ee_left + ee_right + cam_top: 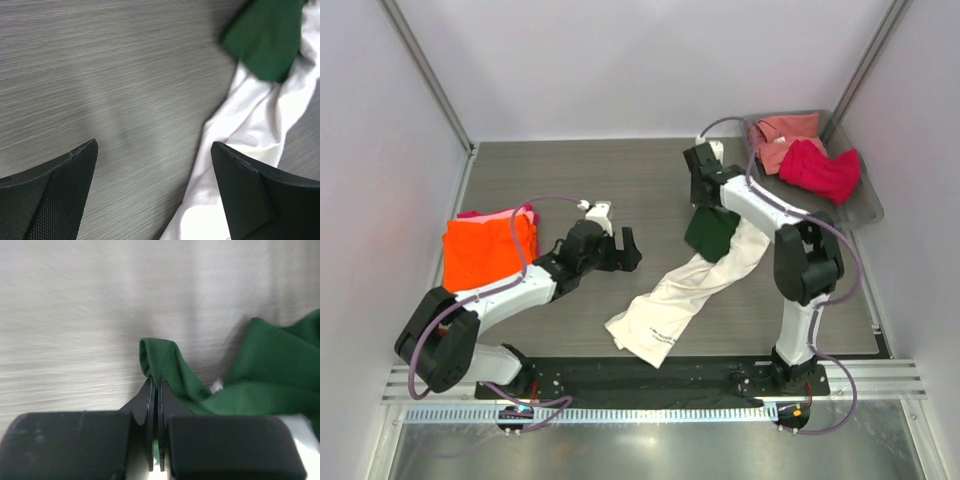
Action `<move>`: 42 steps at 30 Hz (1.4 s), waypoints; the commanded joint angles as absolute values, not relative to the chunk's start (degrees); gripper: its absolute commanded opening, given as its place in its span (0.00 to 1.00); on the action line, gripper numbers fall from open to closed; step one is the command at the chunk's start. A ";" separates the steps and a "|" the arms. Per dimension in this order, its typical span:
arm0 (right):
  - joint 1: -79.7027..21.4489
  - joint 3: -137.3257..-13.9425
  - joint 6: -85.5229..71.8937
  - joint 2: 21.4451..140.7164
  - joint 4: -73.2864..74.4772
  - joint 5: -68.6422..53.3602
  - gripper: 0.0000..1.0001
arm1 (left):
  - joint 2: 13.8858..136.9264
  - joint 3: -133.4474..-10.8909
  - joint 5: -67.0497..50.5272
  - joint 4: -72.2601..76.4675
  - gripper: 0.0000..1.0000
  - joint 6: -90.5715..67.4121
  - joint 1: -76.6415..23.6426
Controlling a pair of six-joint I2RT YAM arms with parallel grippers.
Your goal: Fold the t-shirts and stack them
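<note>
R gripper (pixel 155 384) was clamped on the green sleeve (pixel 712 232) of the cream tee (pixel 690 290), which lay bunched in a strip from table (pixel 570 170) centre twd the near edge. L gripper (pixel 154 146) hung beside it, fingers apart, empty. Orange tee (pixel 488 250) sat folded at the left edge, w/ more tees (pixel 820 170) in the tray (pixel 865 212) at the far right corner. Step, prob: spreading the cream tee flat. Next calls for L to grab another part & both to pull it out.

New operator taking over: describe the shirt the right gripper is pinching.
On the grey table, right of centre, a cream t-shirt lies stretched diagonally. The right gripper pinches its dark green sleeve. Only it is two-coloured; the orange t-shirt and crimson t-shirt are plain.
</note>
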State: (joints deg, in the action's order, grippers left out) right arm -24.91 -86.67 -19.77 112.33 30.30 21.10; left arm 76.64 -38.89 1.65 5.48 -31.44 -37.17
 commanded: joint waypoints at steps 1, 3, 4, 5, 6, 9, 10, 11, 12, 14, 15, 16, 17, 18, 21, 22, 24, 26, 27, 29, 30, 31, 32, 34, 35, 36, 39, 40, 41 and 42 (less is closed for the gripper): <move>-24.70 -94.21 -22.40 98.54 28.48 19.51 0.01 | 78.74 -42.01 0.18 6.42 0.96 -28.66 -39.90; -23.38 -95.62 -23.72 94.76 28.48 21.26 0.01 | 79.63 -42.80 0.35 5.63 0.96 -28.21 -42.62; -22.68 -95.45 -25.82 90.83 28.48 22.40 0.01 | 79.80 -42.98 1.74 5.28 0.95 -28.56 -44.54; -21.63 -94.84 -26.88 88.62 28.13 24.41 0.01 | 79.89 -43.15 2.37 5.01 0.95 -28.74 -45.34; -19.01 -92.14 -28.46 86.33 27.69 25.22 0.01 | 79.63 -43.07 2.81 4.40 0.96 -29.18 -46.05; -9.19 -80.75 -34.53 74.91 21.47 19.88 0.01 | 77.96 -42.19 3.51 2.82 0.96 -30.41 -47.72; -7.23 -77.99 -35.50 70.53 20.05 18.30 0.01 | 77.70 -42.19 4.12 1.86 0.96 -31.02 -47.99; -5.82 -75.87 -35.86 68.75 18.56 17.32 0.01 | 77.00 -42.27 4.39 0.19 0.96 -31.29 -48.08; -4.06 -73.33 -35.34 67.43 18.63 17.49 0.01 | 76.64 -41.93 4.83 -1.74 0.96 -31.46 -48.08; -3.52 -71.20 -33.15 64.27 18.72 18.19 0.01 | 75.59 -41.31 5.53 -4.29 0.96 -32.16 -48.25; -3.25 -69.28 -32.79 63.47 18.72 19.32 0.01 | 74.19 -40.79 5.54 -4.57 0.96 -32.34 -48.43; -2.99 -68.39 -32.52 62.41 18.72 19.86 0.01 | 73.31 -39.74 5.45 -4.74 0.96 -32.52 -48.69; -2.90 -67.60 -31.91 61.01 18.63 20.56 0.01 | 72.69 -39.20 5.54 -5.53 0.96 -32.95 -48.87; -2.90 -66.28 -31.82 60.39 18.72 21.44 0.01 | 71.12 -38.76 5.54 -5.97 0.96 -33.05 -49.13; -2.81 -64.78 -31.03 58.63 18.72 22.15 0.01 | 69.00 -37.10 4.31 -6.77 0.95 -33.92 -49.66; -2.73 -64.51 -30.85 58.28 18.72 22.76 0.01 | 67.95 -36.31 3.78 -6.77 0.95 -34.19 -49.92; -2.72 -63.64 -30.59 57.40 18.81 24.16 0.01 | 67.33 -35.77 1.68 -7.03 0.93 -34.80 -50.27; -2.72 -62.85 -30.67 56.26 19.77 28.11 0.01 | 66.89 -34.99 0.62 -7.64 0.91 -35.33 -51.32; -2.72 -61.80 -30.85 54.94 20.21 29.69 0.01 | 66.71 -34.55 0.44 -7.73 0.90 -36.12 -51.85; -2.72 -59.61 -31.29 53.53 20.57 33.81 0.01 | 66.27 -33.32 1.14 -8.43 0.88 -37.26 -53.35; -2.72 -58.89 -31.46 52.66 20.65 34.71 0.01 | 66.10 -32.96 1.84 -9.13 0.88 -37.96 -53.52; -2.72 -58.28 -31.81 51.43 20.65 35.41 0.01 | 66.09 -32.52 3.50 -10.27 0.88 -39.27 -53.61; -2.72 -57.31 -31.90 50.98 20.48 35.85 0.01 | 66.01 -32.26 3.95 -10.72 0.88 -39.46 -53.53; -2.81 -56.95 -31.73 50.80 20.39 35.42 0.01 | 66.27 -31.90 6.31 -12.64 0.89 -40.60 -53.61; -2.73 -56.95 -31.55 50.97 20.30 34.55 0.01 | 66.79 -31.99 6.85 -13.35 0.88 -41.13 -53.61; -2.72 -56.95 -31.55 51.32 20.30 34.11 0.01 | 67.14 -32.17 6.94 -13.79 0.87 -41.57 -53.53; -2.72 -57.04 -31.55 52.38 20.39 32.70 0.01 | 68.90 -31.91 6.42 -13.45 0.74 -42.89 -53.61; -2.72 -57.13 -31.47 52.56 20.30 32.52 0.01 | 69.34 -31.99 6.07 -12.66 0.70 -43.06 -53.61; -2.72 -57.13 -31.64 52.91 20.39 32.35 0.01 | 69.95 -31.99 5.02 -12.31 0.67 -43.41 -53.61; -2.72 -57.22 -31.64 52.91 20.30 32.00 0.01 | 71.18 -32.08 4.14 -11.78 0.63 -43.68 -53.61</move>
State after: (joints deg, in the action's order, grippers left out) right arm -2.87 -56.82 -31.64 52.80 21.93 32.08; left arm 69.17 -31.99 5.32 -12.45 -41.74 -53.52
